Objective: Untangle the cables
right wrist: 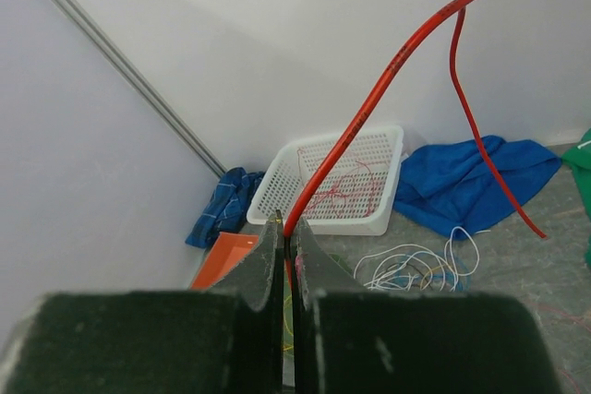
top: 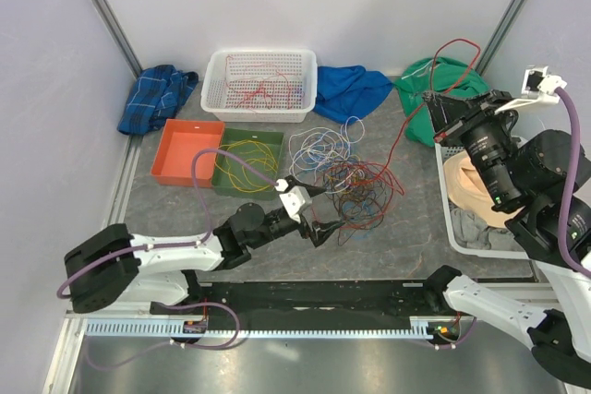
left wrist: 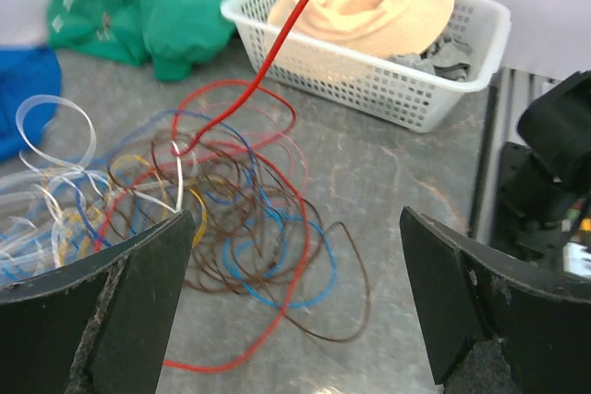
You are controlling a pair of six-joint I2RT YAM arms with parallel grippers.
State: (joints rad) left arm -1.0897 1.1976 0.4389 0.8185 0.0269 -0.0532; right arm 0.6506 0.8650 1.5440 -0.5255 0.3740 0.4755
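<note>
- The cables [top: 349, 186] are lying in a loose tangle of red, blue, brown, yellow and white loops near the middle of the grey tabletop [top: 397, 246].
- The left claw [top: 314, 214] is hovering low at the near-left edge of that tangle, its jaws standing wide apart and gripping nothing. In the left wrist view the loops are lying just ahead of its fingers [left wrist: 138, 302].
- The right claw [top: 432, 103] is hanging high over the right rear of the tabletop, its jaws pressing together on a red cable [right wrist: 369, 108].
- One stretch of the red cable is slanting down from the claw into the tangle. The other is arching above the claw, with its loose end dangling in the air.
- A white basket [top: 259, 113] at the back is holding a few thin red wires.
- A green tray [top: 229, 180] with yellow wires in it is sitting just left of the tangle, touching an orange tray [top: 185, 156].
- A second basket [top: 445, 193] at the right edge is holding a peach cloth [top: 473, 186].
- A checked blue cloth [top: 157, 97], a plain blue cloth [top: 351, 89] and a green cloth [top: 420, 122] are lying along the back.
</note>
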